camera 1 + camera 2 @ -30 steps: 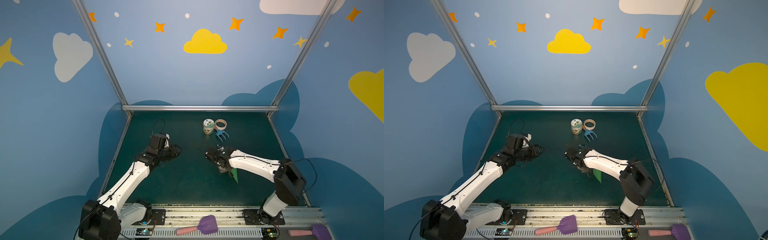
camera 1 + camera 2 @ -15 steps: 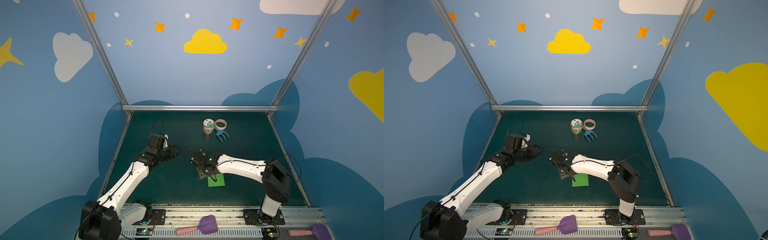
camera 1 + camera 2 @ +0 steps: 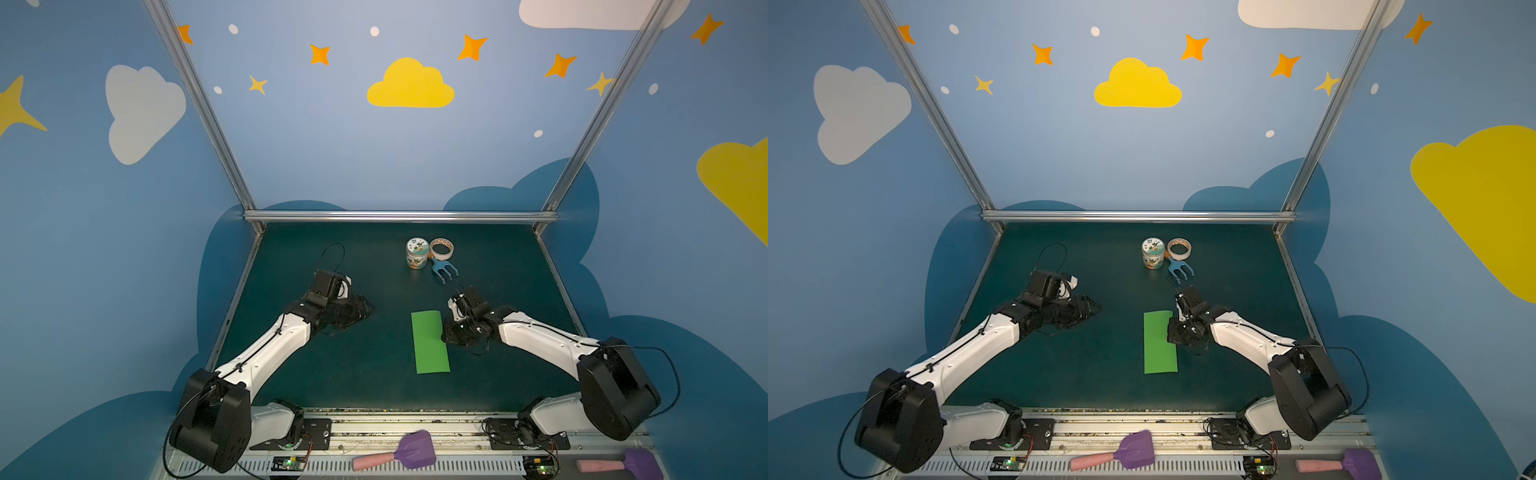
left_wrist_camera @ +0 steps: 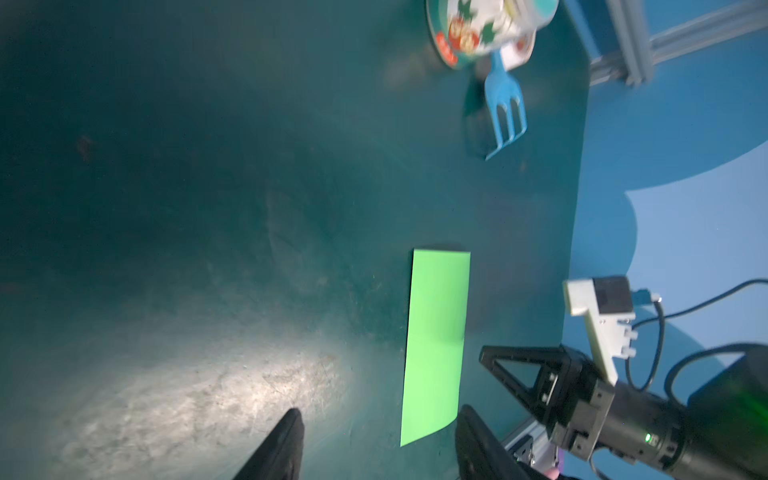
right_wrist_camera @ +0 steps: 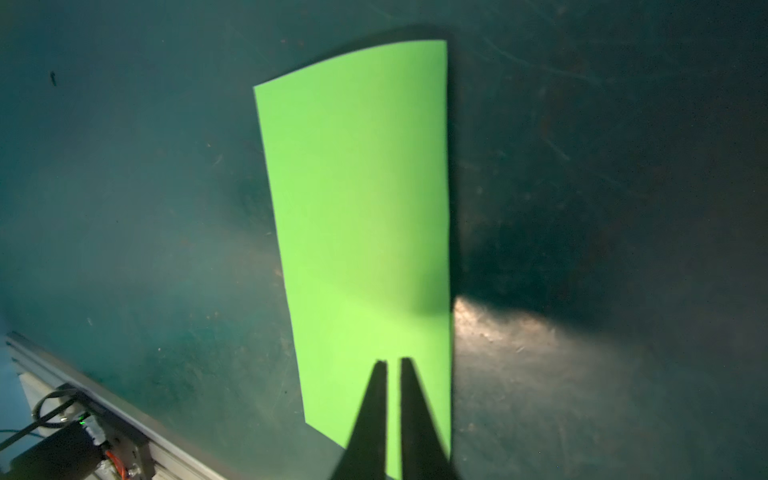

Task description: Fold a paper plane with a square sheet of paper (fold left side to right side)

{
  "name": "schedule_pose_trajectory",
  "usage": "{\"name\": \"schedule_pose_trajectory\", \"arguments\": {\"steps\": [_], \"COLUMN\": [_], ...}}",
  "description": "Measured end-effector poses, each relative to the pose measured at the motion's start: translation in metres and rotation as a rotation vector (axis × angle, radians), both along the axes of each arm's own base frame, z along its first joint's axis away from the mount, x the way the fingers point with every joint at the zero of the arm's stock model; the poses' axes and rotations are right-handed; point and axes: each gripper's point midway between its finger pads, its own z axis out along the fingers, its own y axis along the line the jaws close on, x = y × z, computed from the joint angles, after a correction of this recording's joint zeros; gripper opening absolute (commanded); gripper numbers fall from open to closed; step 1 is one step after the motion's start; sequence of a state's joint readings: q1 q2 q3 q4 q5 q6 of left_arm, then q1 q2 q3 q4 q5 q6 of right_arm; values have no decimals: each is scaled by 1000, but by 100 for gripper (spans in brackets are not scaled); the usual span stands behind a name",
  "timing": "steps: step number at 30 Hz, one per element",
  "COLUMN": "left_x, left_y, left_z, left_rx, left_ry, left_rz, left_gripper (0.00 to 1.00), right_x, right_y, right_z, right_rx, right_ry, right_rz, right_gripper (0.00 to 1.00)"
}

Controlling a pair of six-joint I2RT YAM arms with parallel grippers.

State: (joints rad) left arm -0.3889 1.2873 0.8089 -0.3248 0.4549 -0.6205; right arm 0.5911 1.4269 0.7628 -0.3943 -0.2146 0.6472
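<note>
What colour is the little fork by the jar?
The fork is light blue, clearest in the left wrist view.

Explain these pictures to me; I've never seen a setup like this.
Two white robot arms work a dark green table. Two pictures look down from above; the other two come from cameras on the wrists. A green sheet of paper, narrow as if folded in half, lies flat. Behind it sit a jar, a tape roll and a blue toy fork. The left end effector is open and empty. The right end effector is shut, its tips over the paper's edge, holding nothing.
</note>
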Motion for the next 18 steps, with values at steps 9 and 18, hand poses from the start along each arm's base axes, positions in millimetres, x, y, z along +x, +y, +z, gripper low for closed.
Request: {"name": "schedule_pose_trajectory", "arguments": {"steps": [9, 18], "left_x": [-15, -13], "left_y": [-36, -61], "left_z": [-29, -40], "left_rx": [34, 54], "left_ry": [64, 76], "left_rz": [-112, -166], "left_gripper": [64, 64], "right_x": [6, -1], "right_y": [10, -1], "right_z": [-2, -36], "right_rx": [77, 4], "right_ry": [0, 66], "right_rz": [31, 41], "right_gripper": [0, 0]}}
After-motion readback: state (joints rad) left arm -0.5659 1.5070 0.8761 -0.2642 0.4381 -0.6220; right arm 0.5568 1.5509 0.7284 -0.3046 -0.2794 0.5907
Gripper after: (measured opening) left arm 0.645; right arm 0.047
